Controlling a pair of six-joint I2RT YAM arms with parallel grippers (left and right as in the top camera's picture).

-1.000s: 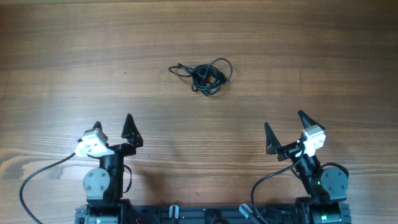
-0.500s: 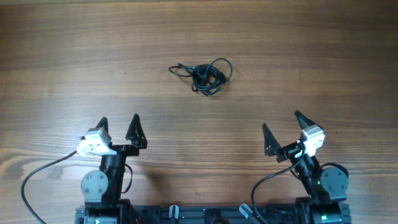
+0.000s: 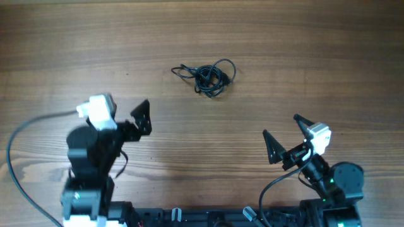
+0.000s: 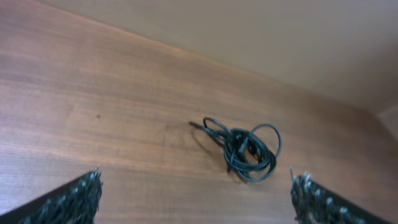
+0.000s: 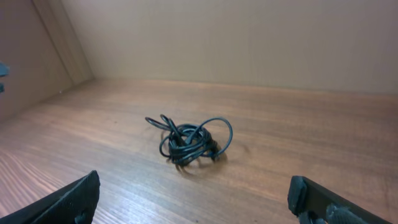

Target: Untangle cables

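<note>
The cables (image 3: 207, 77) are thin black cords tangled into one small bundle on the wooden table, at the far middle. They also show in the left wrist view (image 4: 245, 149) and the right wrist view (image 5: 189, 142). My left gripper (image 3: 123, 113) is open and empty, near and to the left of the bundle, well apart from it. Its two fingertips frame the bottom of the left wrist view (image 4: 194, 182). My right gripper (image 3: 279, 125) is open and empty, near and to the right of the bundle. Its fingers sit at the bottom corners of its own view (image 5: 194, 182).
The wooden table (image 3: 315, 57) stretches all around the bundle. Both arm bases and their thick black wires (image 3: 25, 135) sit at the near edge. A beige wall (image 5: 249, 37) stands behind the table.
My left arm has lifted and swung forward toward the cables, looming larger overhead. My right gripper has shifted slightly. The cables have not moved.
</note>
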